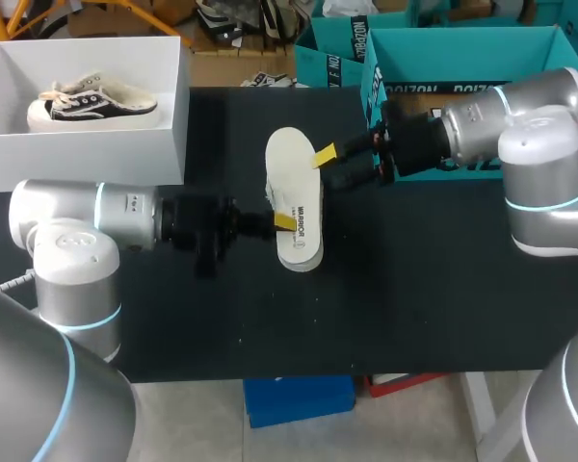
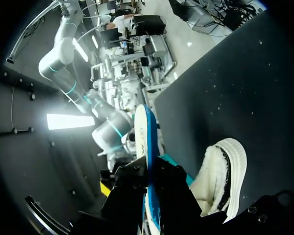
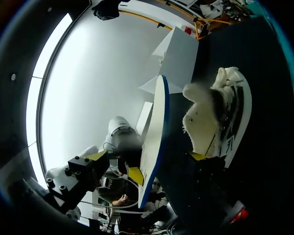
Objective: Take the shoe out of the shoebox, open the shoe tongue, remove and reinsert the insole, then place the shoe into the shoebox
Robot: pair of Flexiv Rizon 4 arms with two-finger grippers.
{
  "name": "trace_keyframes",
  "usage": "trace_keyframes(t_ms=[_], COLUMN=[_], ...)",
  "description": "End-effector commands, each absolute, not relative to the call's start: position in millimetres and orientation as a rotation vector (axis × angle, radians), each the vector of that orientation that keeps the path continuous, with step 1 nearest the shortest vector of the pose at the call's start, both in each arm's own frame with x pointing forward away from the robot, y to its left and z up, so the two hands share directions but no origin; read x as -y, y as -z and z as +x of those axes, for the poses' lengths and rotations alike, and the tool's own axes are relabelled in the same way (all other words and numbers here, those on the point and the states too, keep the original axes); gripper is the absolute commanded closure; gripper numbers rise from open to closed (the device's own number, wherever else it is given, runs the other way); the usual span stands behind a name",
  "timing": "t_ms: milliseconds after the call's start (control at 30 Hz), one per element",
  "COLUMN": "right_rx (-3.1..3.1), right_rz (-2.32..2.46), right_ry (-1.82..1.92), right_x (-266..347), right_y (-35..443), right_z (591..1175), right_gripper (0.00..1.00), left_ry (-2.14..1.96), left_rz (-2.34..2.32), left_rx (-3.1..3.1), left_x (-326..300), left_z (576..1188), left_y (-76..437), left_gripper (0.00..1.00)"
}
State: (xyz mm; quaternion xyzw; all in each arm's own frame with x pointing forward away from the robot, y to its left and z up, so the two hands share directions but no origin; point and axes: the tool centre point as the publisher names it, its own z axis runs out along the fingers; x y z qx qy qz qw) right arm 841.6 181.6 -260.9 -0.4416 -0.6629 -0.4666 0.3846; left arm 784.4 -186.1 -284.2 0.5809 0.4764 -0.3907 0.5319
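Bright even light, strong wrist-view glare

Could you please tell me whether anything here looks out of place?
Yes: the white, blue-edged insole is out of the fleece-lined white-soled shoe, held level above it by the left gripper. Another black-and-white shoe sits in the white cardboard shoebox.

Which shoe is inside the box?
The black-and-white shoe, sitting in the white box at the table's far left corner. The other shoe, with fluffy lining, is out on the black table.
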Motion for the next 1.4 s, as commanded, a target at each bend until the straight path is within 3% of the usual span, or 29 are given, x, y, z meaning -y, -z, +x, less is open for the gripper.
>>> trace_keyframes(t_ms=[33,700,733,767,800,833,867,1400], right_rx=[1.685,1.662,1.661,1.66,1.663,1.664,1.664,1.664], right_rz=[-1.123,-1.105,-1.106,-1.109,-1.121,-1.126,-1.126,-1.126], right_ry=[1.196,1.211,1.21,1.206,1.197,1.197,1.197,1.197], right_x=[-193,-216,-217,-217,-217,-217,-217,-217], right_y=[267,277,278,279,279,280,280,280], right_z=[844,844,844,844,844,845,845,845], right_gripper=[0.0,0.0,0.05,0.5,0.76,0.92,1.0,1.0], left_ry=[0.923,0.923,0.923,0.923,0.923,0.923,0.923,0.916], left_rz=[1.383,1.383,1.383,1.383,1.383,1.383,1.383,1.401], left_rx=[-1.138,-1.138,-1.138,-1.138,-1.138,-1.138,-1.138,-1.144], left_x=[187,187,187,187,187,187,187,188], left_z=[783,783,783,783,783,783,783,782], left_y=[285,285,285,285,285,285,285,281], left_gripper=[1.0,1.0,1.0,1.0,1.0,1.0,1.0,1.0])
